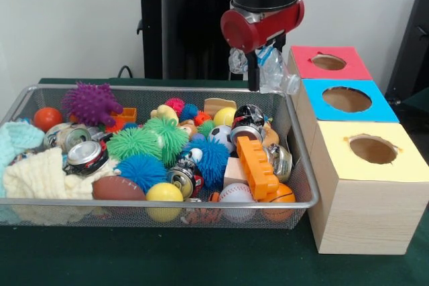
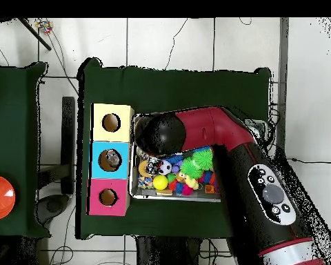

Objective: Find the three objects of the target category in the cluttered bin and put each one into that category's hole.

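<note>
Silver wire mesh forms the cluttered bin (image 1: 305,165), which sits on a green-covered table (image 1: 201,259) and brims with spiky rubber balls, crushed cans, sports balls, cloths and an orange plastic block (image 1: 257,165). Above the bin's far right corner, the Sawyer arm's gripper (image 1: 255,80) hangs with its dark fingers pinching a crumpled clear plastic bottle (image 1: 271,72), lifted clear of the pile and close to the row of boxes. Just beside the bin's right side stand three wooden boxes in a line, each with a round hole on top: the red-topped box (image 1: 330,63) farthest from the camera, the blue-topped box (image 1: 346,100) in the middle and the yellow-topped box (image 1: 373,150) nearest. From overhead, the red and black arm (image 2: 223,148) reaches across the bin (image 2: 175,197) and hides much of it, and something greyish shows inside the blue box's hole (image 2: 111,160).
</note>
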Motion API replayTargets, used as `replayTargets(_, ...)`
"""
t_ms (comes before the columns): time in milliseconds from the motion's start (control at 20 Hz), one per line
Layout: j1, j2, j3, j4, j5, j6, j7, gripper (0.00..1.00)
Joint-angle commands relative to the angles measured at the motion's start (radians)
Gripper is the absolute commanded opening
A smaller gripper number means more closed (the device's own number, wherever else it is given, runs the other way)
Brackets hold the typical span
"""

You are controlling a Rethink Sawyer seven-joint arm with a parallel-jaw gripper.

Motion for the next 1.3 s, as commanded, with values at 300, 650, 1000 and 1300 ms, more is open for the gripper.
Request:
replayTargets(300,0.077,-0.043,-0.104,0.165,0.068,-0.130,0.272,0.00)
replayTargets(650,0.152,-0.083,-0.145,0.230,0.115,-0.176,0.293,0.00)
replayTargets(1000,0.213,-0.070,-0.198,0.280,0.116,-0.263,0.306,0.00)
replayTargets(1300,0.286,-0.019,-0.283,0.289,0.091,-0.384,0.352,0.00)
